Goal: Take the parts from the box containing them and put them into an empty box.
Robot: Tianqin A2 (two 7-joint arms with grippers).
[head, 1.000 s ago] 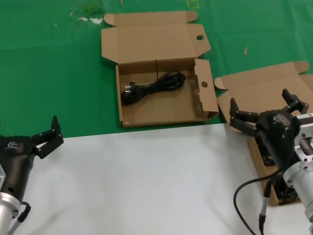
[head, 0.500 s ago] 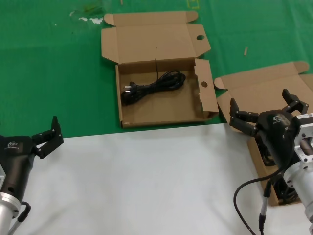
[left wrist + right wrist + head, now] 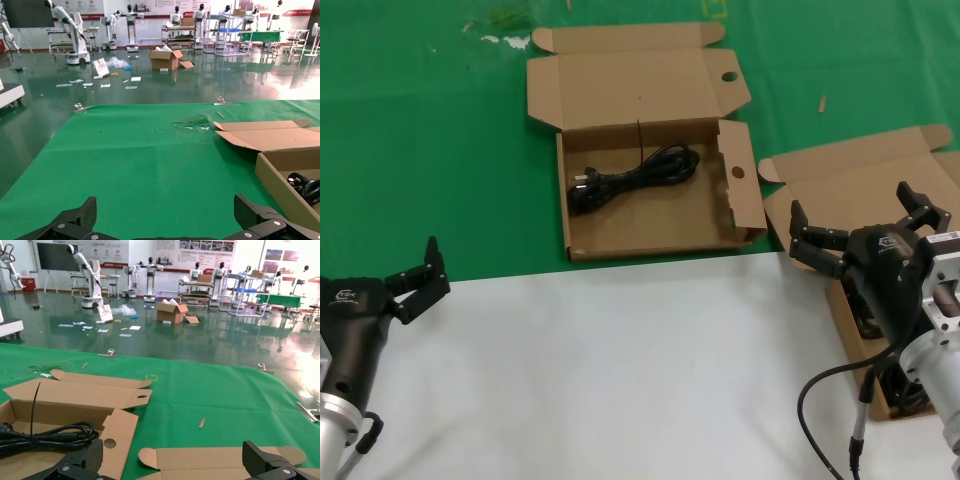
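Note:
The box with round holes in its flaps (image 3: pixel 740 195) sits open at the centre on the green mat and holds one coiled black power cord (image 3: pixel 633 177). The slanted box (image 3: pixel 865 175) lies at the right, largely hidden behind my right arm; dark cords (image 3: pixel 868 318) show inside it beside the arm. My right gripper (image 3: pixel 850 202) is open and empty, hovering over the slanted box. Its wrist view shows that box's lid (image 3: pixel 220 460), the holed flap (image 3: pixel 114 434) and the cord (image 3: pixel 50 435). My left gripper (image 3: pixel 420 275) is open and empty at the near left, away from both boxes.
A white sheet (image 3: pixel 620 370) covers the near half of the table; the green mat (image 3: pixel 430 150) covers the far half. Small scraps (image 3: pixel 495 35) lie at the mat's far edge. The left wrist view shows the holed box's wall (image 3: pixel 280 182) off to one side.

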